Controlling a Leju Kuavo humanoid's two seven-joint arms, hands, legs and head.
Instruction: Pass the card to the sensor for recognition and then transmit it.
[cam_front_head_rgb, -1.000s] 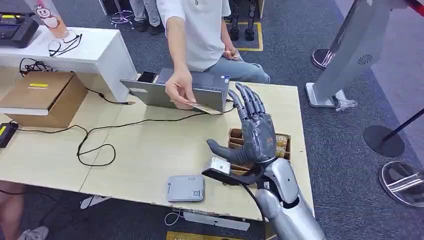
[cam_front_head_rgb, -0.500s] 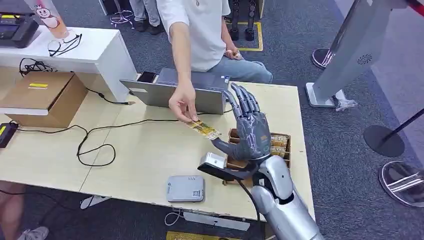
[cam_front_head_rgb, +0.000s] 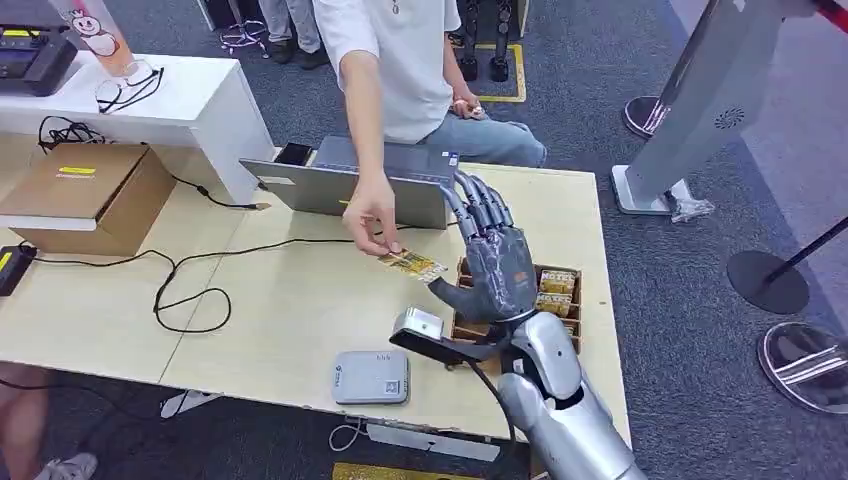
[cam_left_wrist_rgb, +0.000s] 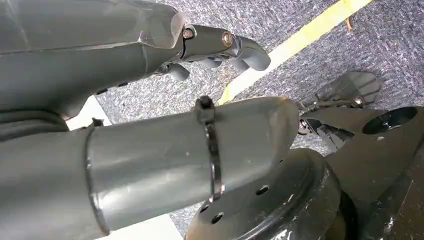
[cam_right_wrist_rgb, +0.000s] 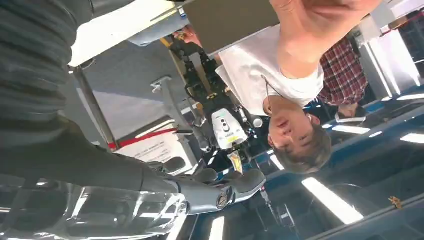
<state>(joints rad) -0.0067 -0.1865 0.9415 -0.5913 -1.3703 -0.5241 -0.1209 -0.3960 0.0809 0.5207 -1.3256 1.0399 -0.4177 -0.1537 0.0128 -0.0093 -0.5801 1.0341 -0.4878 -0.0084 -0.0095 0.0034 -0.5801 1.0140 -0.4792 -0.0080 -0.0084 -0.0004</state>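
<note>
Head view: we see our right hand (cam_front_head_rgb: 497, 262) raised right of centre in the frame, above the pale wooden surface (cam_front_head_rgb: 300, 300), with fingers spread wide and upright and the thumb pointing left. It holds nothing. A person's hand (cam_front_head_rgb: 372, 212) reaches down from the upper centre and pinches the yellow patterned card (cam_front_head_rgb: 411, 264) at its left end; the card's right end lies just beside our thumb, and we cannot tell whether they touch. The flat grey square sensor pad (cam_front_head_rgb: 371, 377) rests on the surface at lower centre, well apart from the card. A brown compartmented box (cam_front_head_rgb: 560, 285) holding more cards sits partly hidden behind our right hand. An open grey laptop (cam_front_head_rgb: 350, 185) stands at the far edge of the surface.

Left wrist view: our left hand (cam_left_wrist_rgb: 215, 47) hangs over grey carpet, fingers extended, holding nothing we can see.

We judge the current step to be receiving the card from the person; sensing and handing on are not yet done. The next move calls for closing thumb and fingers on the card's free end, securing it before the person releases, then carrying it down to the sensor pad.
</note>
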